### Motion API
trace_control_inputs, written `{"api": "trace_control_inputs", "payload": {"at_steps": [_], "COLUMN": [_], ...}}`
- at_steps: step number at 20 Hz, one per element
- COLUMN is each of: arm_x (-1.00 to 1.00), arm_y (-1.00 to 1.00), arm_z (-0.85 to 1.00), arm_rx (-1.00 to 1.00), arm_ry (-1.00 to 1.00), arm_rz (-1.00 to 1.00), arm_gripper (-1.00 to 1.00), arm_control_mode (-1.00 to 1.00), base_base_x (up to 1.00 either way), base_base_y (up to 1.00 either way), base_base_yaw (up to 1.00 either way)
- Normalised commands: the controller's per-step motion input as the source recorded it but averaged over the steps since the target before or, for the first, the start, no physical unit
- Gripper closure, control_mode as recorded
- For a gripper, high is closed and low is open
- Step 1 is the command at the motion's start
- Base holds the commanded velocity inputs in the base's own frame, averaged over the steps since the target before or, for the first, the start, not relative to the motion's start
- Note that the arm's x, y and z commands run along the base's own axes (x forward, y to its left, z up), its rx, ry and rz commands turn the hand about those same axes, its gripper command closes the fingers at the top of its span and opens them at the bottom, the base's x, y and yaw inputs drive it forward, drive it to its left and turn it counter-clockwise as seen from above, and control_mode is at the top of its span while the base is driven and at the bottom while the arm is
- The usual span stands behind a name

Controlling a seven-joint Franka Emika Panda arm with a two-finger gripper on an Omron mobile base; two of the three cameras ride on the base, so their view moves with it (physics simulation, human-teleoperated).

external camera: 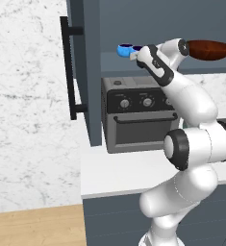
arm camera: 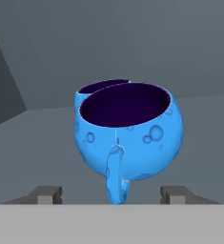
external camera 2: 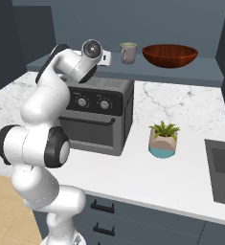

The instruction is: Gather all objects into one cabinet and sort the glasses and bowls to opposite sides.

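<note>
Two bright-blue cups stand close together on the shelf of the open slate-blue cabinet [external camera: 113, 61]. The nearer blue cup [arm camera: 128, 134] turns its handle toward me, and the second blue cup [arm camera: 95, 88] peeks out behind it to the left. My gripper [arm camera: 112, 195] is open, with its fingertips [arm camera: 48, 194] wide apart on either side of that handle and not touching it. The blue cups [external camera: 125, 48] sit just ahead of my hand [external camera: 144, 56]. Further right on the same shelf stand the grey-beige mug [external camera 2: 128, 52] and the reddish-brown bowl [external camera 2: 170, 55].
The cabinet door [external camera: 81, 72] hangs open at the left with its black bar handle [external camera: 66, 67]. Under the shelf a dark toaster oven [external camera 2: 97, 117] stands on the white counter [external camera 2: 147, 177]. A potted plant [external camera 2: 163, 139] and a sink [external camera 2: 223, 167] lie to the right.
</note>
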Motion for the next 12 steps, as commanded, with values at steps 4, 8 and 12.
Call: {"api": "trace_control_inputs", "payload": {"at_steps": [4,8,12], "arm_x": [-0.52,-0.68,-0.7], "arm_y": [-0.27,-0.14,-0.09], "arm_z": [0.27,0.29,0.29], "arm_rx": [0.0,-0.06,-0.1], "arm_ry": [0.0,0.0,0.0], "arm_rz": [0.08,0.09,0.08], "arm_gripper": [-1.0,-1.0,-1.0], "arm_control_mode": [-1.0,-1.0,-1.0], "base_base_x": [0.0,0.0,0.0], "base_base_y": [0.0,0.0,0.0], "base_base_yaw": [0.0,0.0,0.0]}}
